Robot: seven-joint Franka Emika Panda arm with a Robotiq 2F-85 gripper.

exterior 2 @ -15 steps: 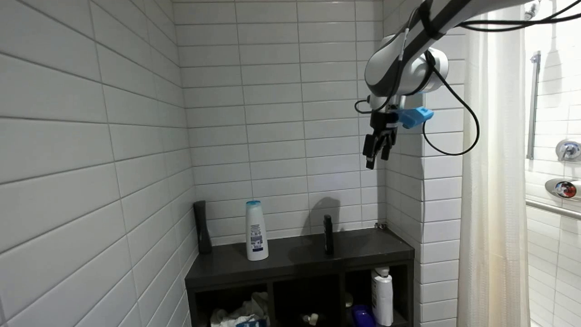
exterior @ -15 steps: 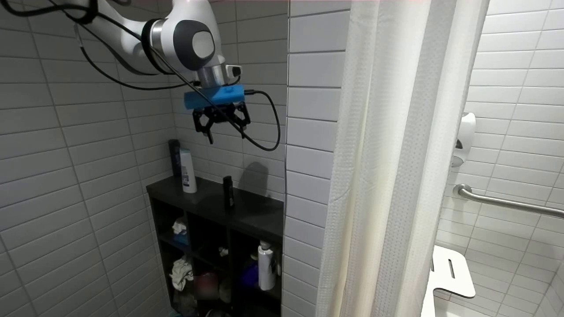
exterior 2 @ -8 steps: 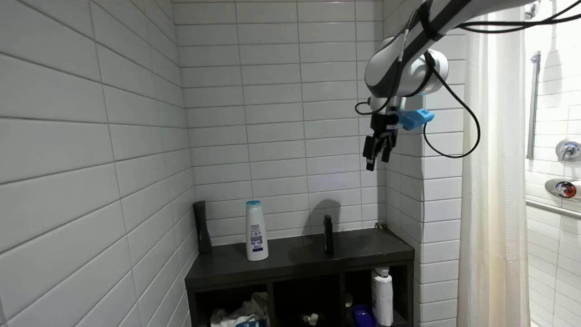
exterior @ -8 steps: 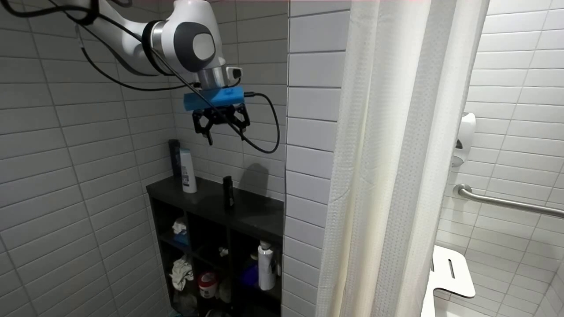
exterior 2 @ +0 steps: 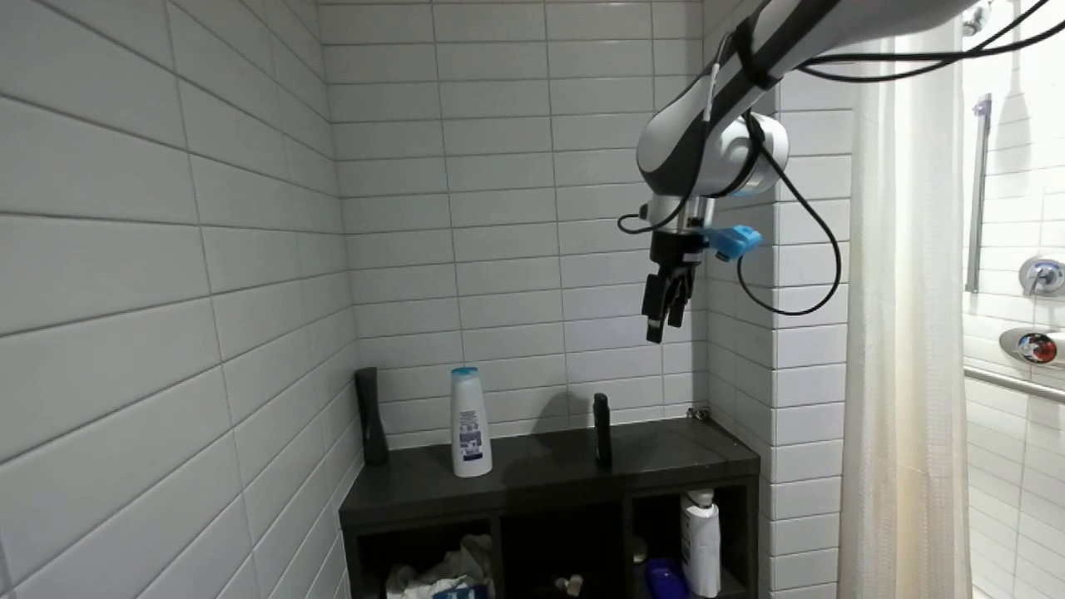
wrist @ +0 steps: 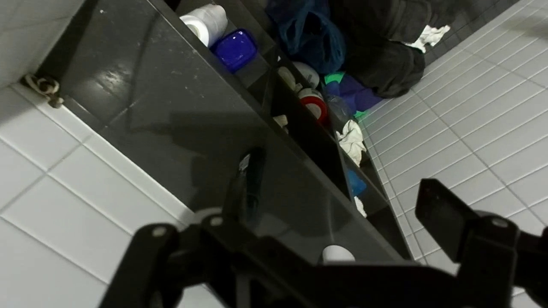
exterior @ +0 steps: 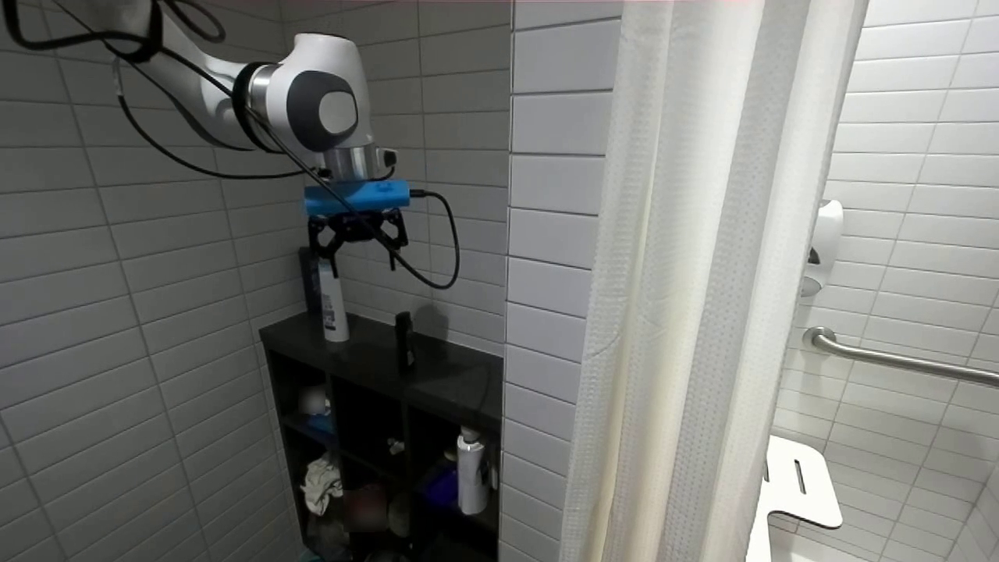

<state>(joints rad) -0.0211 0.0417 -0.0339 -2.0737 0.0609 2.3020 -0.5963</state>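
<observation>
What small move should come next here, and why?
Probably a sideways shift to centre the open, empty gripper on the slim black container: the gripper hangs above the cabinet, and the wrist view shows the container nearer one jaw than the other.

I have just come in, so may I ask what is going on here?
A white robot arm holds its black gripper, open and empty, in the air, higher than the top of a black cabinet with open compartments. The gripper touches nothing. On that top stand a slim black container, seemingly nearest to the gripper, then a white plastic bottle with a blue cap and a tall black bottle.
</observation>
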